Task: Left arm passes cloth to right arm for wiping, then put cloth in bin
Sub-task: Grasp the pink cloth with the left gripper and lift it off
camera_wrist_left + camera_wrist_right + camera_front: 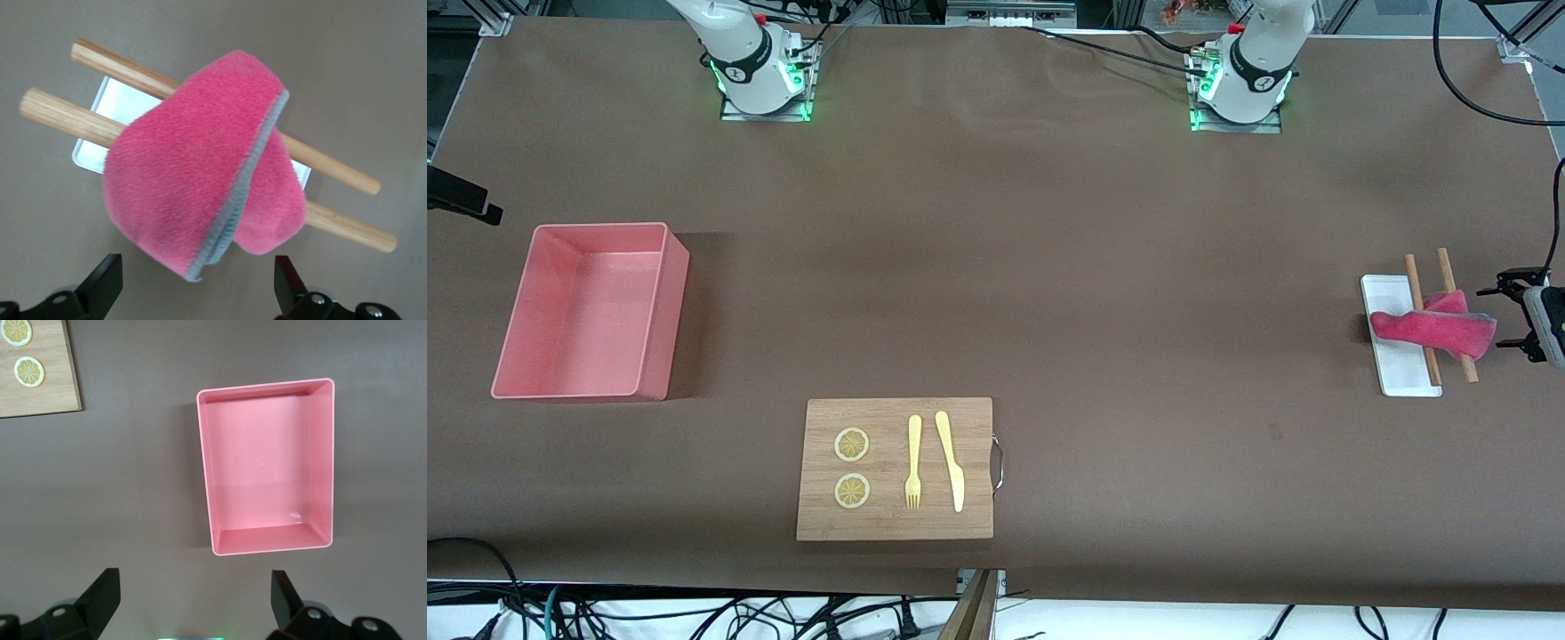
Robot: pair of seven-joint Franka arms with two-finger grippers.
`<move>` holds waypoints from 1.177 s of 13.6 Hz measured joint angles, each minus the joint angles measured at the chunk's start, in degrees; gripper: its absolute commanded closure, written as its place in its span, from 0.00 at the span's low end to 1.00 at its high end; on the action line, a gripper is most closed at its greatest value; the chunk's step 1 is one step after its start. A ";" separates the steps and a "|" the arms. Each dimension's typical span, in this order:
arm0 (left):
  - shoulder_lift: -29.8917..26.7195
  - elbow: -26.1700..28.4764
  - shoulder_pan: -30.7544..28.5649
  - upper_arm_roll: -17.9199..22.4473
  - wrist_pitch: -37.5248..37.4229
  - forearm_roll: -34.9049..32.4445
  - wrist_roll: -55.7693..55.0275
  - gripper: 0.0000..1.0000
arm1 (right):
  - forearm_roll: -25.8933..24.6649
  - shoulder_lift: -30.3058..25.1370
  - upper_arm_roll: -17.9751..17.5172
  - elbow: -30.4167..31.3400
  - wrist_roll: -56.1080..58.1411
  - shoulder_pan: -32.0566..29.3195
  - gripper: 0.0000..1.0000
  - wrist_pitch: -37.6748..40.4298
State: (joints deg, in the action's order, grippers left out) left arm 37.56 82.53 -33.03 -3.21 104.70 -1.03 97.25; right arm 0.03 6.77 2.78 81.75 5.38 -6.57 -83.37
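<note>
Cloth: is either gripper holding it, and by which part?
Nothing is held. The cloth lies draped over two wooden sticks, with the left gripper open above it.

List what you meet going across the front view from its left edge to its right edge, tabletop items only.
bin → cutting board → lemon slices → fork → knife → white tray → cloth draped over two wooden sticks → left gripper, open beside the cloth.
</note>
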 measured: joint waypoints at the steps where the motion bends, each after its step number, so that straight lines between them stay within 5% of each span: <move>1: 0.36 -0.52 0.00 0.00 0.00 0.00 0.18 0.31 | 0.00 0.01 0.00 -0.01 0.00 0.00 0.00 -0.01; 11: 1.04 -1.11 -0.05 0.00 -0.03 0.00 0.94 0.99 | 0.00 0.06 0.01 -0.03 0.00 0.00 0.00 -0.05; 16: 1.05 -1.37 -0.08 0.00 -0.08 0.00 2.23 1.00 | 0.00 0.07 0.01 -0.04 0.00 0.00 0.00 -0.05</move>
State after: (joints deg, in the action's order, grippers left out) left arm 38.61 81.15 -33.12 -3.22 104.63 -1.03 99.48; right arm 0.03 6.84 2.79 81.71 5.38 -6.57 -83.42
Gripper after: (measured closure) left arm 0.982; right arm 0.000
